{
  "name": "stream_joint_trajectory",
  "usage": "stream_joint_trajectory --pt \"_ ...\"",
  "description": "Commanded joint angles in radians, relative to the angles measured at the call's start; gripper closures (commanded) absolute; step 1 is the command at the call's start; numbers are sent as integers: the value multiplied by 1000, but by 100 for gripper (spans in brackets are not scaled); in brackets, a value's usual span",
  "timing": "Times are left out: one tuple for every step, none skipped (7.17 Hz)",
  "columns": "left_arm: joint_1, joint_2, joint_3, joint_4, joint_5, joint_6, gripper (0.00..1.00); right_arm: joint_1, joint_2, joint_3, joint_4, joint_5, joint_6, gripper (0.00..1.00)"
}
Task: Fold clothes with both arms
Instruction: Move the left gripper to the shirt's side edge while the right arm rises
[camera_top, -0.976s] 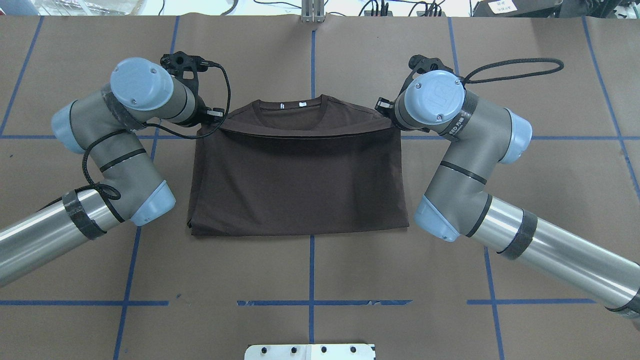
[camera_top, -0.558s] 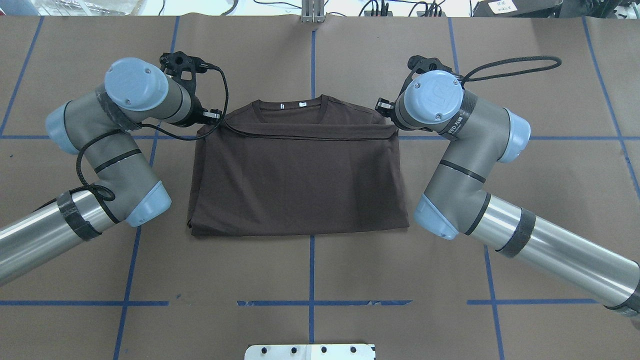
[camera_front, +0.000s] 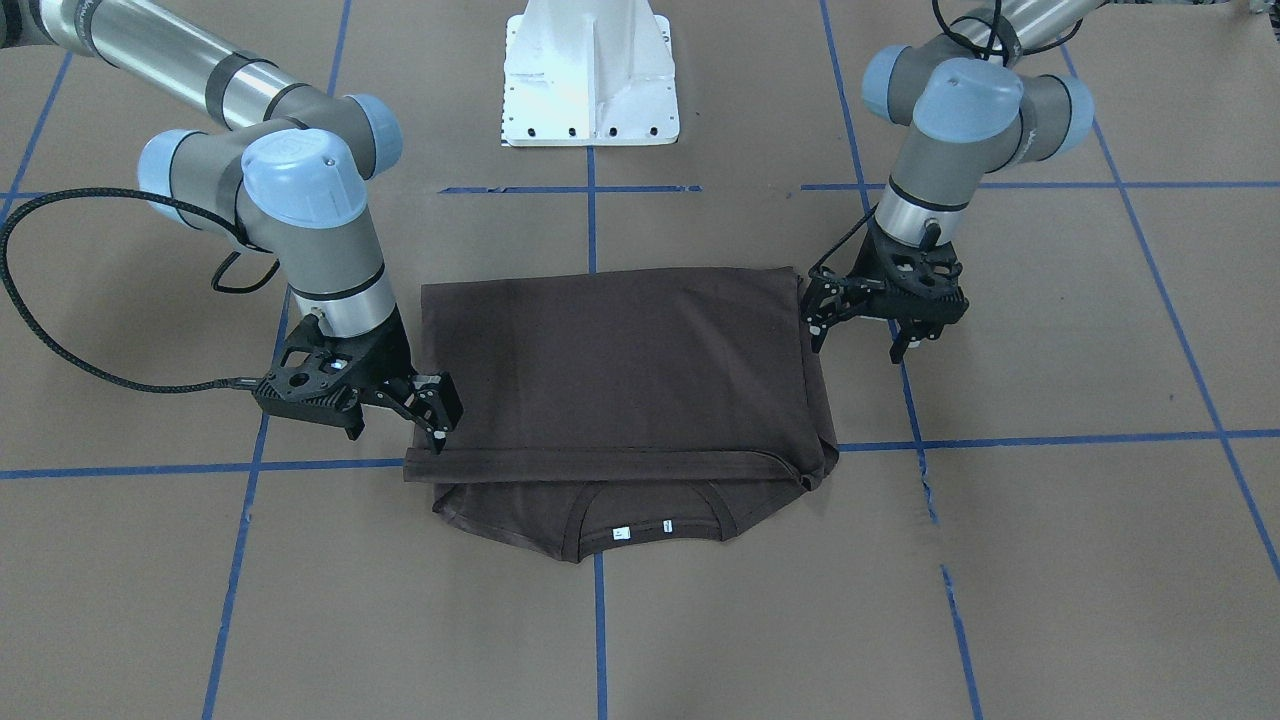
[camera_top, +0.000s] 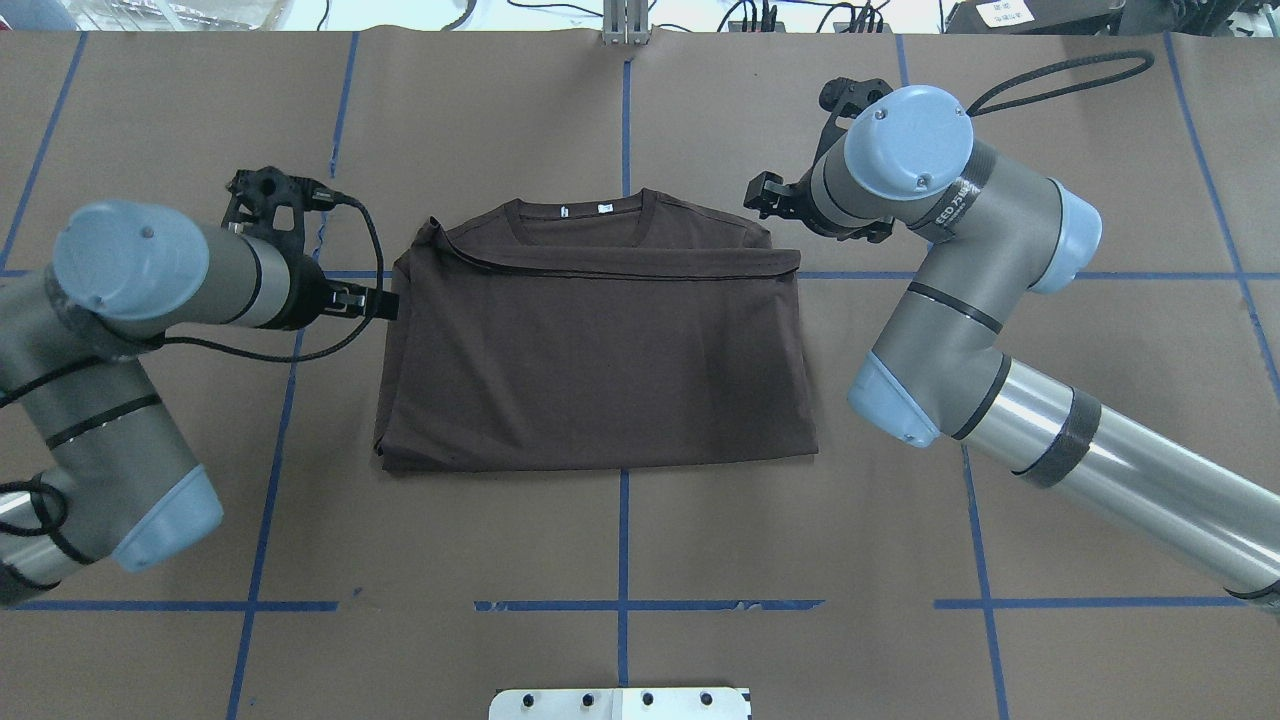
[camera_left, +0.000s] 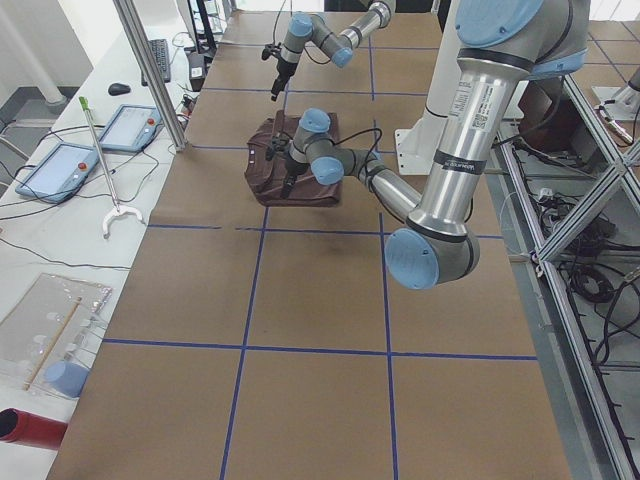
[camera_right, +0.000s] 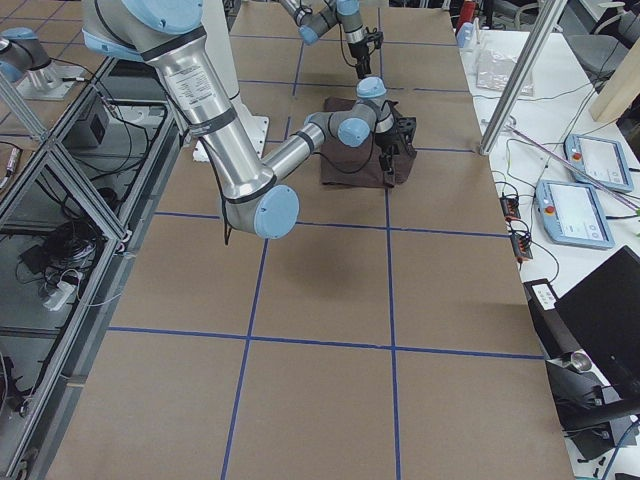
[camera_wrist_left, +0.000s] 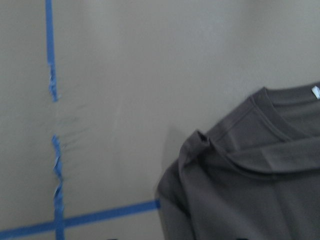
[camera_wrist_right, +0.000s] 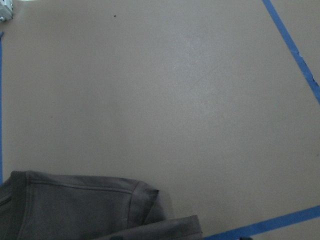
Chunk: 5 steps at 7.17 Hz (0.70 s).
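Beneath its folded-up hem the T-shirt (camera_top: 600, 360) hides its chest; left gripper (camera_front: 858, 335) at 9 o'clock and right gripper (camera_top: 768, 196) at 2 o'clock hang open.

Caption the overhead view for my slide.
Brown T-shirt folded, collar showing; left gripper and right gripper open beside it.

White lettering on the black band (camera_top: 957, 203) round the right arm (camera_top: 940, 330): "EED" legible, the characters after it unclear. Small dark print down the silver tube (camera_left: 463, 140) of the left arm (camera_left: 430, 250), too fine to read. Two white neck labels (camera_front: 620, 533) inside the T-shirt (camera_front: 620, 360) collar, unreadable. White tag (camera_top: 1003, 12) beyond the tabletop (camera_top: 500, 110), print illegible.
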Motion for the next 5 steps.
stream_joint_trajectory --pt "131 88 -46 -84 53 -227 30 0 -1 4 1 2 -3 0" --pt "183 86 -46 -85 85 -300 32 2 -1 2 1 4 -3 0" --pt "202 85 -46 -85 89 -333 33 0 -1 2 1 2 -3 0" --pt "207 86 -46 -85 90 -335 33 2 -1 2 1 2 -3 0" --pt "211 86 -46 -85 92 -339 33 2 -4 4 -1 2 -4 0"
